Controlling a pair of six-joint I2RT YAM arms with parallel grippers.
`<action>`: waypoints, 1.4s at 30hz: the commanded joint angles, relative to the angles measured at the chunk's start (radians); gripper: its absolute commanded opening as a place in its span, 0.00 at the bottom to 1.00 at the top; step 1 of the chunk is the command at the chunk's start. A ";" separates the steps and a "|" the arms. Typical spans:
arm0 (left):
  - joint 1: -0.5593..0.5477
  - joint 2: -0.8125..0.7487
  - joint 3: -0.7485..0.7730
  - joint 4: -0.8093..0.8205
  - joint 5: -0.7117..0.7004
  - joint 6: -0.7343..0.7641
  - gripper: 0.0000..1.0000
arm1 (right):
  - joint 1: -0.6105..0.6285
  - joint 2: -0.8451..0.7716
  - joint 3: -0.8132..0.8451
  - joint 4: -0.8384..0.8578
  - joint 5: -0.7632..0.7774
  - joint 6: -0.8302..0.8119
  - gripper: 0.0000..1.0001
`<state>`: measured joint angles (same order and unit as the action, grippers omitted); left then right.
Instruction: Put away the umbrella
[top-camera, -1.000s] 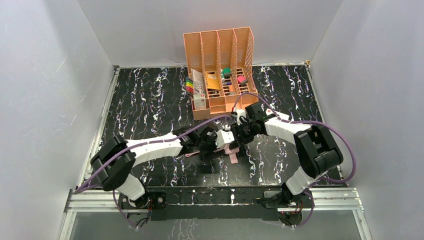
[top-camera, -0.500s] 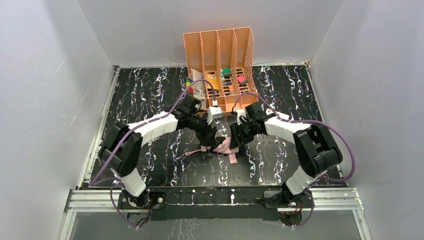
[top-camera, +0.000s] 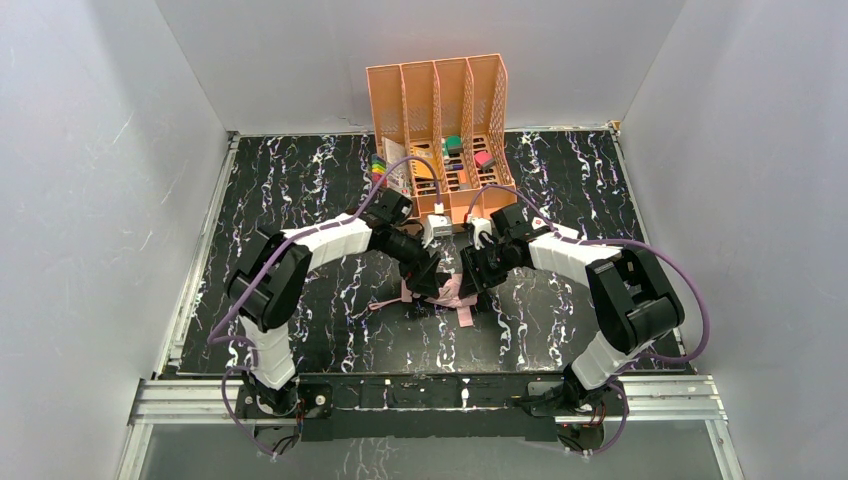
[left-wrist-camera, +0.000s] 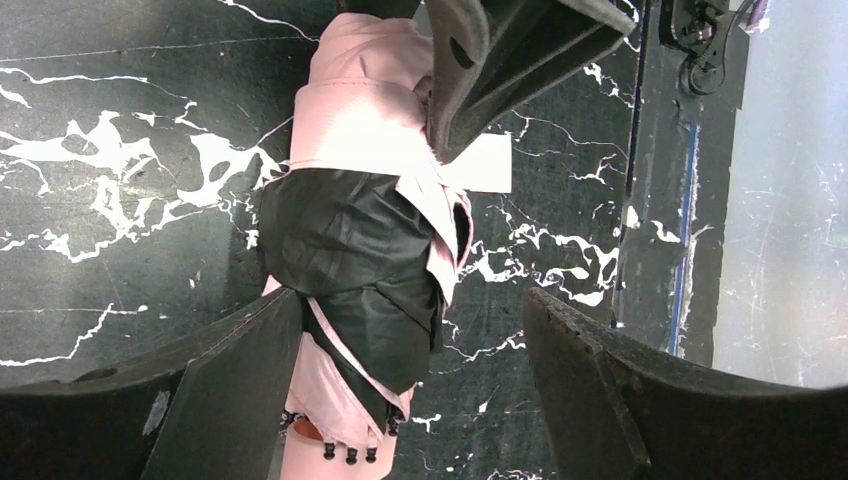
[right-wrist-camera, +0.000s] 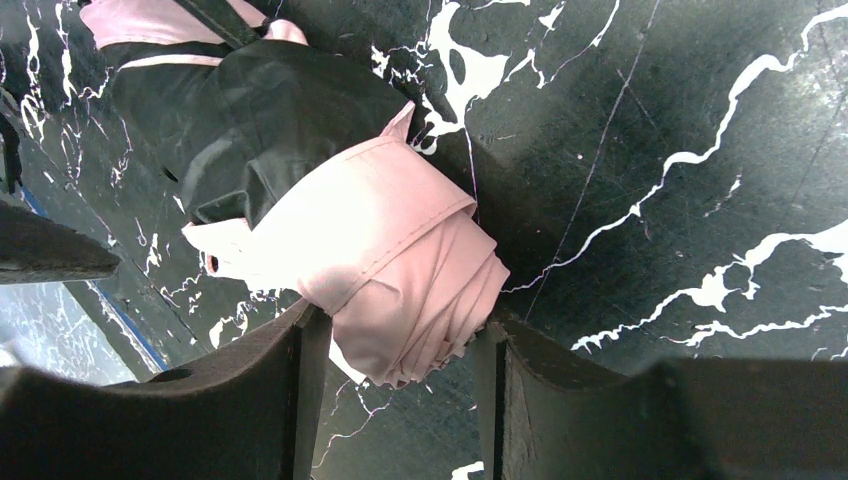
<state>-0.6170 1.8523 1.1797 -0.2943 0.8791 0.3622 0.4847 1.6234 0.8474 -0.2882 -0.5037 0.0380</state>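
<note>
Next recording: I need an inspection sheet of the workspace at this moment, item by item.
Surface: black table with white veining.
Job's things: umbrella lies folded on the table at centre, with pink and black fabric showing; not yet put away.
Clutter: orange desk organiser at the far edge, with small coloured items in its compartments.
Grippers: right gripper is closed on the umbrella's pink end; left gripper is open and straddles the black part.
Cables: purple cables run along both arms, looping loose above them.
Surroundings: pale walls on three sides; metal rail at the near edge.
</note>
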 joint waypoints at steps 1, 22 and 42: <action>-0.030 0.043 0.034 -0.027 -0.005 0.011 0.79 | 0.001 0.041 0.004 -0.001 0.089 -0.036 0.56; -0.100 0.128 -0.039 0.002 -0.157 -0.051 0.62 | 0.001 0.038 0.012 -0.007 0.085 -0.036 0.53; -0.136 0.089 -0.160 0.002 -0.326 -0.227 0.00 | -0.001 -0.100 0.046 0.003 0.097 0.010 0.86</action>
<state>-0.7052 1.8866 1.1057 -0.1280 0.6662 0.1776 0.4873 1.5974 0.8547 -0.2977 -0.4839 0.0273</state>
